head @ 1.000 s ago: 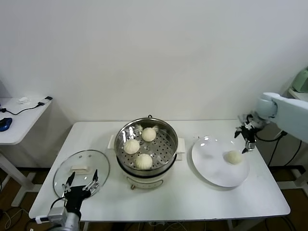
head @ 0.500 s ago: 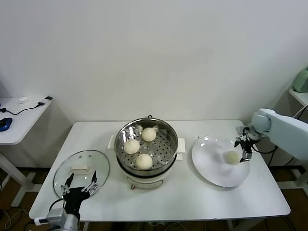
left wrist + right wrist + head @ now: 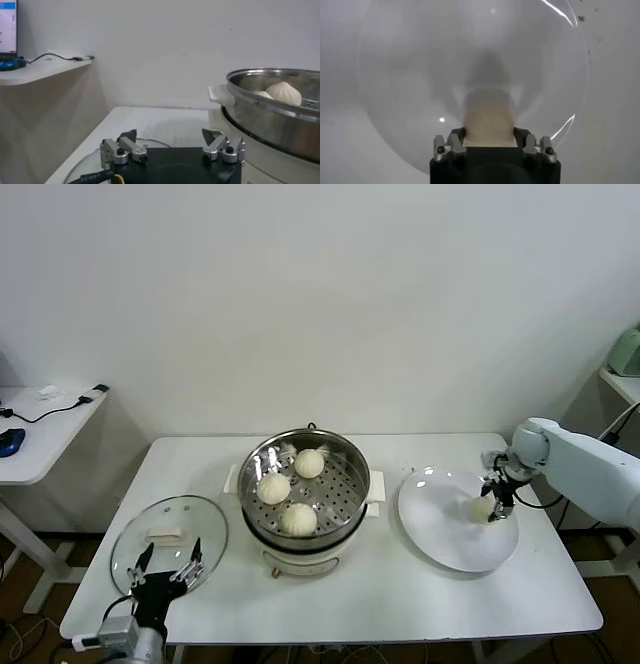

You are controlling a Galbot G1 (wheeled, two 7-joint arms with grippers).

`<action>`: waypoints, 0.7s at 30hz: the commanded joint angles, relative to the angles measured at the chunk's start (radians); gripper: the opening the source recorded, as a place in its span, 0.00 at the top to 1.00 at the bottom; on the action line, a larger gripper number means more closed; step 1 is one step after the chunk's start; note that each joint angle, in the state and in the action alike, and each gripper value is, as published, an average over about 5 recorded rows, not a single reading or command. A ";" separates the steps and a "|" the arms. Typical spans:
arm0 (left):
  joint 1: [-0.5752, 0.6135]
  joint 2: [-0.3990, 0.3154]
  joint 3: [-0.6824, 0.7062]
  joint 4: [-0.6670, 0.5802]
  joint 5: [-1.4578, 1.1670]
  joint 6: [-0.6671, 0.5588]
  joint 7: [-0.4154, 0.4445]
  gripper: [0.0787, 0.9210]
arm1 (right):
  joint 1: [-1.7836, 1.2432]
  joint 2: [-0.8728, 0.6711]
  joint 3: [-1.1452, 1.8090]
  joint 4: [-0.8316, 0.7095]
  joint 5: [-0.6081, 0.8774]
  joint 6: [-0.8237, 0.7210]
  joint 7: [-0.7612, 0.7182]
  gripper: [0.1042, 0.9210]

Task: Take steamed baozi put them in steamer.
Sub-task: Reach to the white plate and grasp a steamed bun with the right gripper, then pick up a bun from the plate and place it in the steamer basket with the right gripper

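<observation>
The right gripper (image 3: 489, 502) is closing on the last baozi (image 3: 482, 508) on the white plate (image 3: 440, 534), right of the steamer (image 3: 303, 489). Three other baozi (image 3: 297, 518) sit inside the steamer. The left gripper (image 3: 166, 570) hangs spread wide and empty over the glass lid (image 3: 168, 539), left of the steamer; no writing is readable.

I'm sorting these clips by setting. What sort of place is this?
Probably a lab or test room staged as a kitchen corner: a plain white table against a bare wall, holding a steamer, a glass lid and a plate, with a side desk carrying cables.
</observation>
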 commanded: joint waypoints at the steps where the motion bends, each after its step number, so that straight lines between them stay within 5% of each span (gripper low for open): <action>1: 0.000 -0.001 0.001 -0.002 0.000 0.001 0.000 0.12 | 0.070 -0.024 -0.027 0.071 0.042 -0.028 0.001 0.34; 9: -0.001 -0.003 0.005 -0.013 0.002 0.007 0.002 0.12 | 0.566 -0.076 -0.409 0.445 0.411 -0.156 0.028 0.34; 21: -0.002 -0.001 0.016 -0.030 0.001 0.014 0.005 0.12 | 0.986 0.183 -0.521 0.783 0.938 -0.358 0.158 0.34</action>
